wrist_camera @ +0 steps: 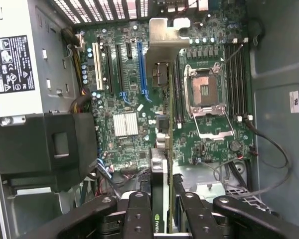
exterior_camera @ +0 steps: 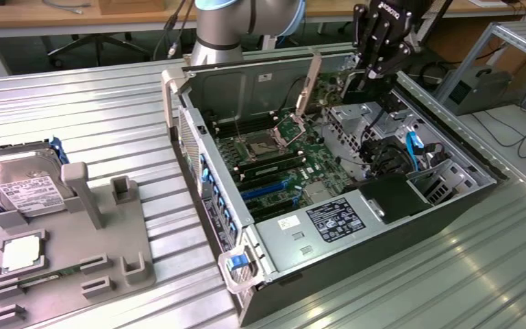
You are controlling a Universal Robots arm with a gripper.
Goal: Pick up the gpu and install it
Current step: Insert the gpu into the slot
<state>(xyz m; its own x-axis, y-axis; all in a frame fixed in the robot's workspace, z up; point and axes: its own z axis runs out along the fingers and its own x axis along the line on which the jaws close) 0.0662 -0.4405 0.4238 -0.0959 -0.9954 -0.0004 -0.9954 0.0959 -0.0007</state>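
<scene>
**Clamped, Pointing Down**

Grey tubular robot arm with pale-blue joint caps (exterior_camera: pixel 231 24) upright at the back of the exterior view. Black multi-link two-finger gripper (exterior_camera: pixel 366 74) hanging fingers-down, toward the exterior view's right. Jaws drawn narrow, black finger pads (wrist_camera: pixel 138 209) pressed on either face of thin, edge-on green gpu card (wrist_camera: pixel 159 172).

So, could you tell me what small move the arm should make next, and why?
Probably a slight sideways shift toward the long blue slot. The gripper holds the gpu edge-down above the motherboard, and its edge seems to sit beside that slot, toward the CPU socket, not over it.
</scene>
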